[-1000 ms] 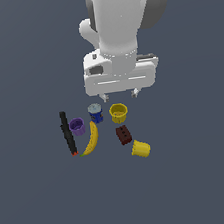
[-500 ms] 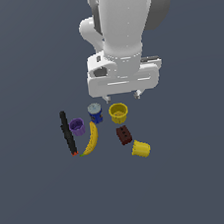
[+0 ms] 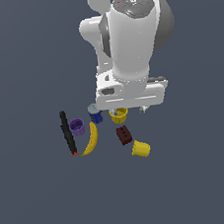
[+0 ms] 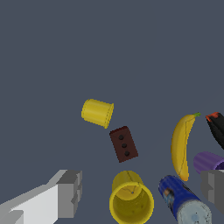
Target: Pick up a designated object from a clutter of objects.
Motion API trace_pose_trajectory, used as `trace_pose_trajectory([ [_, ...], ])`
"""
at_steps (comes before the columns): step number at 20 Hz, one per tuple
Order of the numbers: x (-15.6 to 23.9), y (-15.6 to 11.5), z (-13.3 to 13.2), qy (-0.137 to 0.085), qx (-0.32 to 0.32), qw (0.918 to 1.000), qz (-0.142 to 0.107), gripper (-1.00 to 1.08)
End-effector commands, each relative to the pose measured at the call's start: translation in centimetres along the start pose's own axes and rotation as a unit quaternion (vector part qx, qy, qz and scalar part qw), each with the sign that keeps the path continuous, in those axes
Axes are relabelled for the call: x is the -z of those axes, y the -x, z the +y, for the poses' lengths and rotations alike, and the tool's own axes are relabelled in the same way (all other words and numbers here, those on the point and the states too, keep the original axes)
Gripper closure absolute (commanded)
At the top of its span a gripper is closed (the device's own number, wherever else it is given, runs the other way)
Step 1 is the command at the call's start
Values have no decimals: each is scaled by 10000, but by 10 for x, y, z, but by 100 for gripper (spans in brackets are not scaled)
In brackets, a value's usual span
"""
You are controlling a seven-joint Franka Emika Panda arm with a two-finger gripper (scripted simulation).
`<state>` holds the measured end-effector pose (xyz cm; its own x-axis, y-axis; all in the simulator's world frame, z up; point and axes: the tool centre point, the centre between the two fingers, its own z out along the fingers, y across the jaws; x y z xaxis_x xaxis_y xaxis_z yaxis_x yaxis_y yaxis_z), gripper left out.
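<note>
The designated lemon-yellow cup point(image 3: 141, 149) lies on its side at the near right end of the clutter, next to the dark red brick point(image 3: 124, 135). It also shows in the wrist view point(image 4: 97, 112), beyond the brick point(image 4: 124, 143). My gripper point(image 3: 129, 111) hangs open and empty above the clutter, over the mustard-yellow rimmed cup point(image 3: 119, 115), well above the designated cup and apart from it. In the wrist view the gripper point(image 4: 141, 190) has its two grey fingers point(image 4: 70, 192) spread wide on either side of the mustard cup point(image 4: 130, 199).
A blue can point(image 3: 95, 113), a banana point(image 3: 91, 139), a purple cup point(image 3: 77, 126) and a black marker point(image 3: 67, 133) lie to the exterior view's left of the mustard cup. The floor around the clutter is plain dark grey.
The arm has come down and slightly toward the exterior view's right, so the hand now sits lower over the mustard cup. The fingers stay open. The objects have not moved.
</note>
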<state>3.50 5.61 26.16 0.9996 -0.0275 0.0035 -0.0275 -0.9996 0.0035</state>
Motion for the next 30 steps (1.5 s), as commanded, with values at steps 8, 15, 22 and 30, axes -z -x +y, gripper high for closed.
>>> trace_pose_trajectory([
  [8, -86, -32, -31, -10, -774, 9970, -12, -92],
  [15, -139, -42, -48, -14, -1215, 9926, -17, -92],
  [22, -165, -45, -56, -15, -1426, 9898, -20, -92],
  [30, -173, -45, -57, -13, -1430, 9897, -26, -92],
])
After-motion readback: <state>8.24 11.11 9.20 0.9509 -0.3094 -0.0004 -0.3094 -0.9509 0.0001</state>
